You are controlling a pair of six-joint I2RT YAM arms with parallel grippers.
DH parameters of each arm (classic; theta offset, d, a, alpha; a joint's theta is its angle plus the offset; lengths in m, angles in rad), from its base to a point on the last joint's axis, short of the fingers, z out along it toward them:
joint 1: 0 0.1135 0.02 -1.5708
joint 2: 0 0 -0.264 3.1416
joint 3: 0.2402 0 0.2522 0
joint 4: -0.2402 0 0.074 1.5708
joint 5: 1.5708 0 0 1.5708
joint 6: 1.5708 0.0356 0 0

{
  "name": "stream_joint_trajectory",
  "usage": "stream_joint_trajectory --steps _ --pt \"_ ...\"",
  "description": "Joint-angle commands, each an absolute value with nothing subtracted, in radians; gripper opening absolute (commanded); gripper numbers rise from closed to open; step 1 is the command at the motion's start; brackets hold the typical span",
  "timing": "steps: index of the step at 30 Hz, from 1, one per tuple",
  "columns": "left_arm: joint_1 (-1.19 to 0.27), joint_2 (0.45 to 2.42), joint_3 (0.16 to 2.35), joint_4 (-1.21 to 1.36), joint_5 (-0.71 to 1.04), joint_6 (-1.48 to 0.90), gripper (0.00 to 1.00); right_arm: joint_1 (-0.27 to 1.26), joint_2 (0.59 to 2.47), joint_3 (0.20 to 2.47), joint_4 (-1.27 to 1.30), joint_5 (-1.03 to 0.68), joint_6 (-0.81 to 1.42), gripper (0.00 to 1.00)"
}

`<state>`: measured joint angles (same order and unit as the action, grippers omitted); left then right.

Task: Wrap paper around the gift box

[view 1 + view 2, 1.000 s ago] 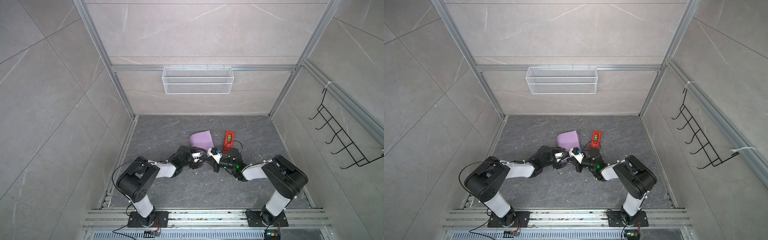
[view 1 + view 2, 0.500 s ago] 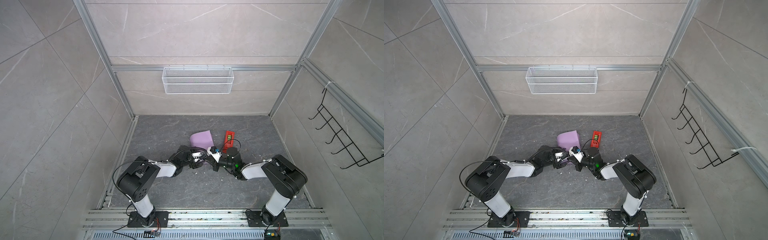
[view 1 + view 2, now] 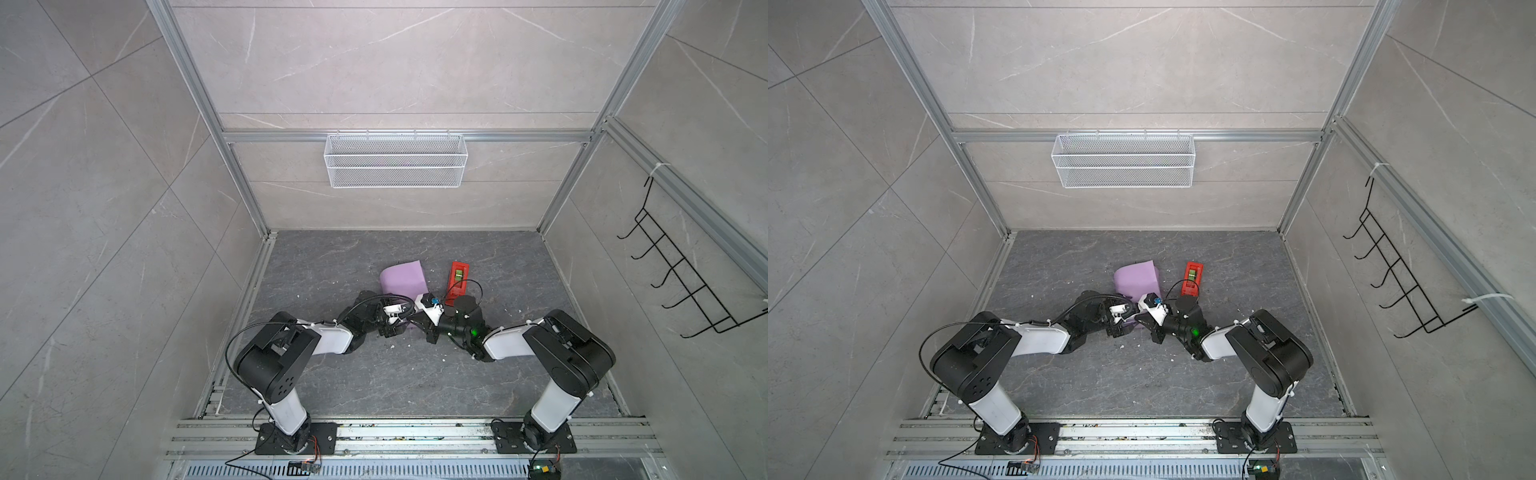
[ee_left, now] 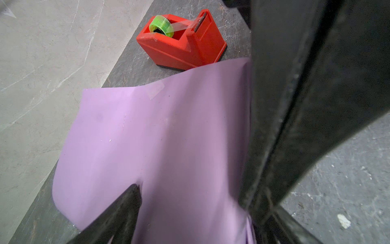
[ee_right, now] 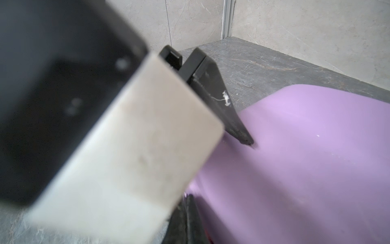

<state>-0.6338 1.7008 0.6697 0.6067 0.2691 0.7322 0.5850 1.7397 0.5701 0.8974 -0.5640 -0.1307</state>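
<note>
The lilac paper (image 3: 402,278) (image 3: 1137,278) lies curved over a low bulge on the dark floor. The gift box is hidden. My left gripper (image 3: 397,324) (image 4: 194,196) is open at the paper's near end, its jaws wide, with paper (image 4: 158,137) between them. One of its fingers (image 5: 221,101) rests its tip on the paper (image 5: 306,158). My right gripper (image 3: 417,323) (image 5: 186,198) is shut, its tips against the paper's near edge, facing the left gripper. I cannot tell whether anything thin is pinched there. A strip of clear tape (image 4: 156,90) sits on the paper's right edge.
A red tape dispenser (image 3: 458,273) (image 4: 183,48) with a green roll stands just right of the paper. A white wire basket (image 3: 395,160) hangs on the back wall and a black hook rack (image 3: 681,270) on the right wall. White crumbs dot the floor.
The right wrist has shifted slightly at the paper's near end. The left arm, the paper and the dispenser stay where they were.
</note>
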Motion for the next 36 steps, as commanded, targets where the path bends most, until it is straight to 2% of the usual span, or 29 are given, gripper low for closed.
stream_joint_trajectory --steps 1,13,31,36 --pt "-0.628 1.727 0.682 0.553 0.299 0.699 0.81 0.588 1.707 0.554 0.94 -0.562 -0.123 0.0" --pt "-0.629 1.726 0.681 0.551 0.299 0.699 0.81 0.586 1.702 0.587 0.885 -0.536 -0.119 0.0" --pt "-0.629 1.726 0.684 0.546 0.303 0.7 0.82 0.586 1.696 0.64 0.781 -0.509 -0.143 0.09" --pt "-0.629 1.728 0.687 0.548 0.304 0.698 0.81 0.587 1.694 0.647 0.738 -0.496 -0.145 0.15"
